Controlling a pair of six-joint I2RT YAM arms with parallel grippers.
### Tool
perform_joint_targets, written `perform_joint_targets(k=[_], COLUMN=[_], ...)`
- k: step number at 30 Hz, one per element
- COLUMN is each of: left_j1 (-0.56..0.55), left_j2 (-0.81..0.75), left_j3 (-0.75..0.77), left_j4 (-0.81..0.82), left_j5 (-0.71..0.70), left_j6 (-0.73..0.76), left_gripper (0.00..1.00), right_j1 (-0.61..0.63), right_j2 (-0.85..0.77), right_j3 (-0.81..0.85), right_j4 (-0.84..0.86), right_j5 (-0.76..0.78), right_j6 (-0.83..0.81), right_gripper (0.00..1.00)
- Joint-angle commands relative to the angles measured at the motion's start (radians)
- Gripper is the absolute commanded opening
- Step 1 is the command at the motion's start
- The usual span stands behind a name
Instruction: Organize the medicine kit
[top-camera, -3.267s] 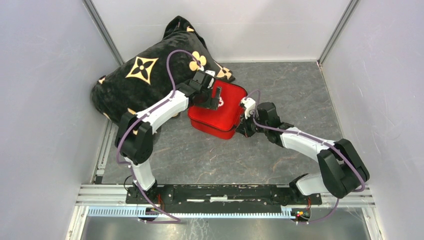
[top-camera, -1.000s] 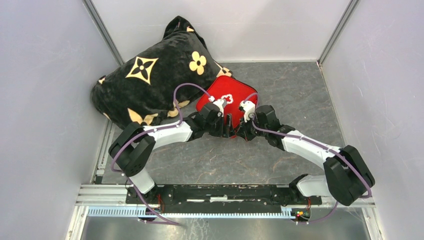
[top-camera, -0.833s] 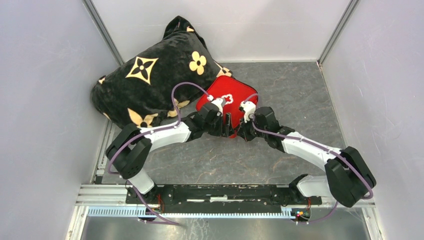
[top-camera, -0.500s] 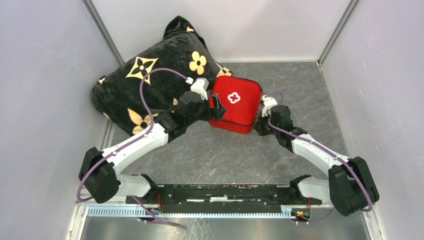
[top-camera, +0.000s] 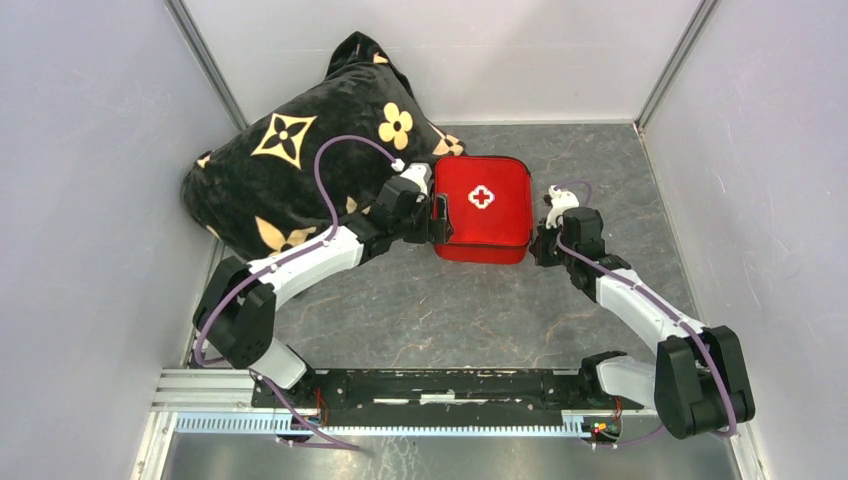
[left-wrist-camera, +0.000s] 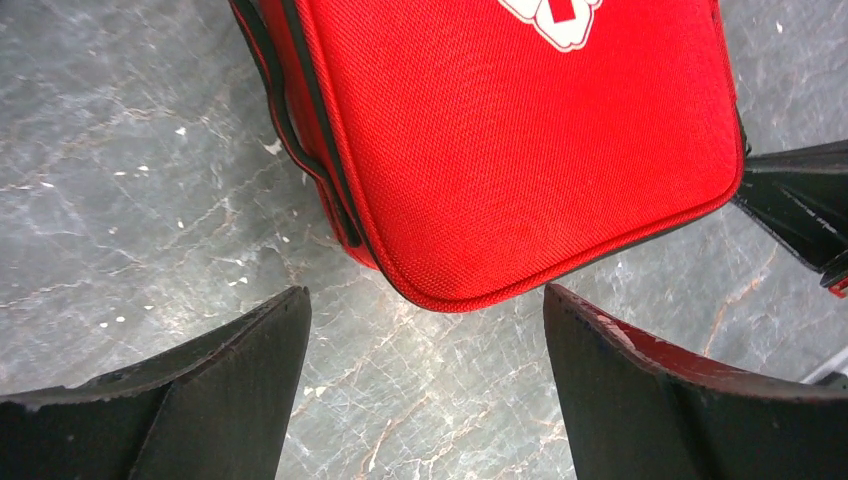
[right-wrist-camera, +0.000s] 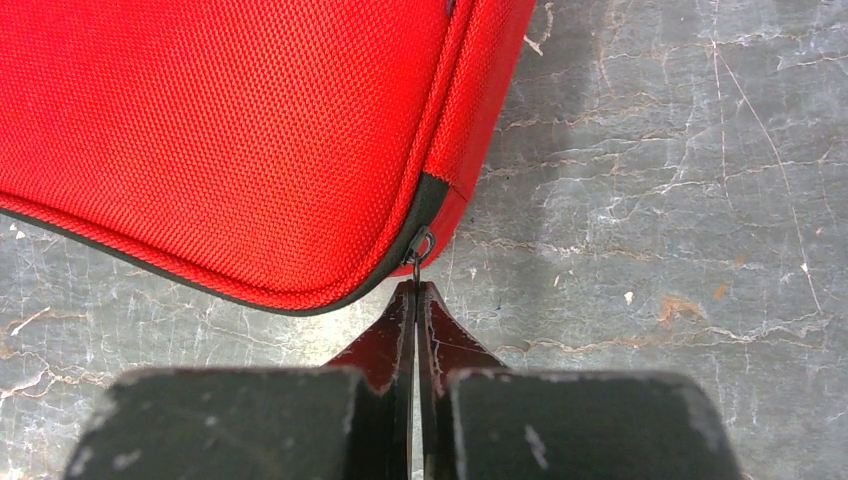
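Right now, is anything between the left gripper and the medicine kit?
Nothing visible. The left gripper stands open with only bare table between it and a corner of the medicine kit. The pillow lies off to the side, not between them. The right gripper pinches the zipper pull on the opposite side.

One medicine kit (top-camera: 482, 205), one pillow (top-camera: 290, 150)

1. Shell of the medicine kit (left-wrist-camera: 520, 150): red woven cloth, coarse weave, matt; smooth black piping at the edge.
2. Its zip pull (right-wrist-camera: 419, 248): thin metal ring, dull.
3. Surface of the table (top-camera: 420, 300): grey, marbled, stone-look, matt, scratched, white-flecked.
4. Cover of the pillow (top-camera: 290, 170): black plush cloth, gold flowers.
5. On the left gripper (left-wrist-camera: 425, 295), fingers (left-wrist-camera: 650, 400): black, matt, scuffed.
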Motion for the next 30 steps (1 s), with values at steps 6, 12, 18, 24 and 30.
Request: perform_joint_targets(k=[6,12,18,24,30], left_j1=[0.008,0.019,0.020,0.020,0.019], left_j2=[0.058,0.125,0.194,0.217,0.220], left_j3=[-0.039,-0.034,0.004,0.024,0.024], left_j4=[0.119,0.175,0.230,0.242,0.248], left_j5=[0.069,0.070,0.086,0.107,0.124], left_j6=[-0.065,-0.123,-0.146,-0.147,-0.143], left_gripper=[0.88,0.78,0.62,0.44,0.34], right_j1=[0.001,0.001,0.001,0.010,0.074], right_j2=[-0.008,0.019,0.011,0.010,0.003], right_j3=[0.010,0.037,0.070,0.115,0.141], right_j4=[-0.053,-0.155,-0.275,-0.349,-0.337], right_j5=[-0.030,-0.030,-0.001,-0.120,-0.223], right_j6=[-0.035,-0.060,-0.112,-0.188,-0.225], right_gripper=[0.00,0.00,0.00,0.00,0.00])
